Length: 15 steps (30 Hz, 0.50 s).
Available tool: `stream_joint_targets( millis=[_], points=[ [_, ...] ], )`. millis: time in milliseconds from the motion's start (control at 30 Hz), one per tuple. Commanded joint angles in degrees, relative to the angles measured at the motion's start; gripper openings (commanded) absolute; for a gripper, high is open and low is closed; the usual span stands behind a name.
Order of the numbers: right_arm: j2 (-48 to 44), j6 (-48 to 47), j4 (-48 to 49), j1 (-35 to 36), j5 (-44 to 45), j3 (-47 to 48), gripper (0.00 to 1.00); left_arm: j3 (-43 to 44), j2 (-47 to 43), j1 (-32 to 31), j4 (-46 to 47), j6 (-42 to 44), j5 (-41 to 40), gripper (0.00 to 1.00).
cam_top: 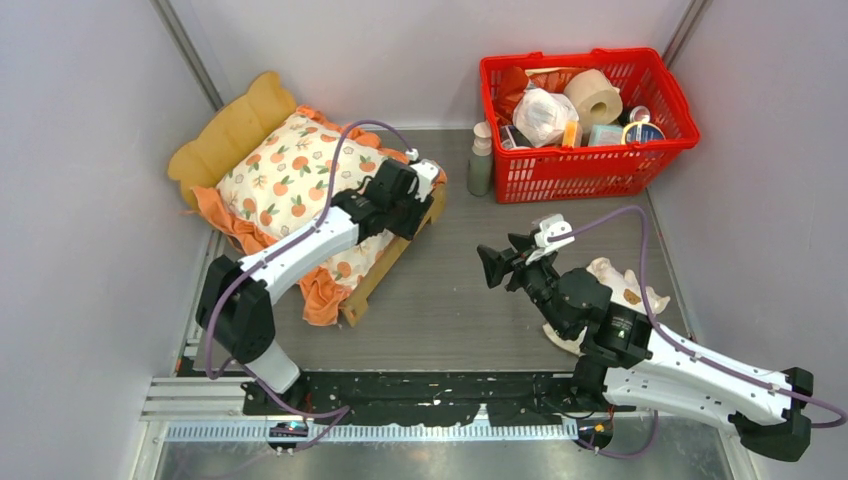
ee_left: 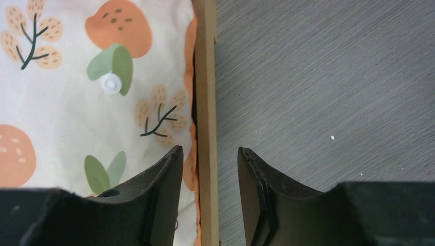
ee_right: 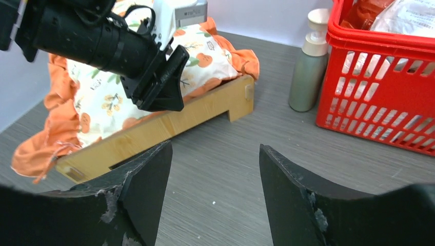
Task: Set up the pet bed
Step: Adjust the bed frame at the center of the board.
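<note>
The pet bed [cam_top: 236, 124], a light-wood frame with a wavy headboard, stands at the back left. The orange-print cushion [cam_top: 295, 178] lies in it, its ruffles spilling over the edges. My left gripper [cam_top: 418, 208] is open at the bed's right side rail. In the left wrist view the gripper [ee_left: 208, 151] has one jaw on each side of the rail [ee_left: 206, 77], one over the cushion [ee_left: 77, 102] and one over the table. My right gripper [cam_top: 492, 268] is open and empty above the table's middle, facing the bed. In the right wrist view it [ee_right: 215, 148] looks at the rail [ee_right: 169, 123].
A small cream frilled pillow [cam_top: 622, 284] lies on the table, partly under my right arm. A red basket [cam_top: 590, 165] full of items stands at the back right, with a grey pump bottle [cam_top: 481, 160] beside its left end. Walls close in on three sides.
</note>
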Motion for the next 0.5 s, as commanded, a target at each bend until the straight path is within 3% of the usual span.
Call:
stream_joint_targets(
  millis=[0, 167, 467],
  points=[
    [-0.9, -1.5, -0.2, -0.8, 1.5, -0.7, 0.69, 3.8, 0.2, -3.0, 0.8, 2.0, -3.6, 0.48],
    [-1.4, -2.0, -0.2, -1.4, 0.7, -0.8, 0.69, 9.0, 5.2, -3.6, 3.4, 6.3, -6.7, 0.5],
    [-3.9, -4.0, -0.2, -2.3, 1.5, -0.8, 0.69, 23.0, 18.9, -3.6, -1.3, 9.7, -8.4, 0.49]
  ],
)
